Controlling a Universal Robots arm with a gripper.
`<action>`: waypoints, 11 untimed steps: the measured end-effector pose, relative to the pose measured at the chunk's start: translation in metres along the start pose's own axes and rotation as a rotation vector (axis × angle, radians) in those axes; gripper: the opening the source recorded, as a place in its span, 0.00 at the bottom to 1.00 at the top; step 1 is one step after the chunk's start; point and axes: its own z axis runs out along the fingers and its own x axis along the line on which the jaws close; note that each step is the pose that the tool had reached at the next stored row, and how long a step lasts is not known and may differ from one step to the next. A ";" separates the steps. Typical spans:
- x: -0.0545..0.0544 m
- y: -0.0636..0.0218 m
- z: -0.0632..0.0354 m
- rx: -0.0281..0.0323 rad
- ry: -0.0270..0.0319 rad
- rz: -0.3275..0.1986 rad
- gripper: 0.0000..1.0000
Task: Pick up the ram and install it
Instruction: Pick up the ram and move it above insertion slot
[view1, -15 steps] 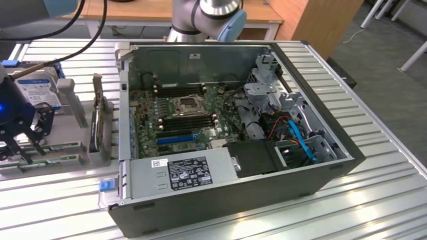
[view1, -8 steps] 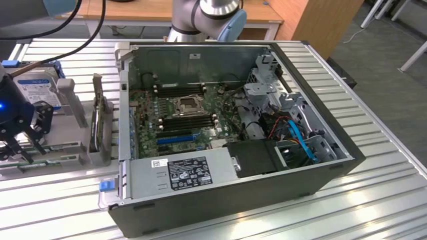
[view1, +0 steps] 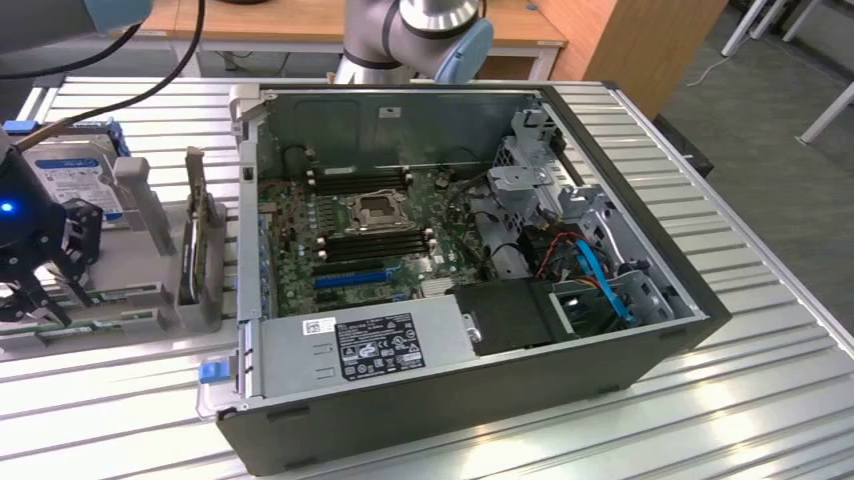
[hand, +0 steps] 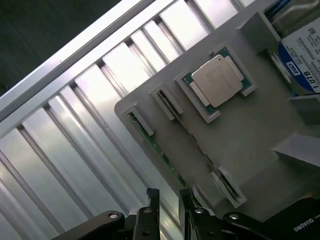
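Note:
The ram (hand: 159, 151) is a thin green stick standing on edge in the clips of a grey holder (hand: 250, 135). My gripper (hand: 169, 207) hangs just above one end of it. Its two dark fingers (hand: 152, 200) are apart, with nothing between them, so it is open. In the exterior view the gripper (view1: 34, 298) is at the far left, over the grey holder (view1: 134, 310) beside the open computer case (view1: 454, 300). Black memory slots (view1: 380, 245) lie on the motherboard next to the processor socket (view1: 374, 210).
A silver-lidded processor chip (hand: 217, 80), a hard drive (hand: 300, 65) and a graphics card (hand: 305, 222) share the holder. The upright card (view1: 200, 250) stands between gripper and case. Everything rests on a ribbed metal table (view1: 747, 380). The arm's base (view1: 414, 40) is behind the case.

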 end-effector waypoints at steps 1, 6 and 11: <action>0.000 0.0000 0.0000 0.0003 -0.0009 -0.018 0.30; 0.000 0.0000 0.0003 0.0020 -0.0054 -0.109 0.30; 0.000 0.0001 0.0009 0.0037 -0.0098 -0.200 0.30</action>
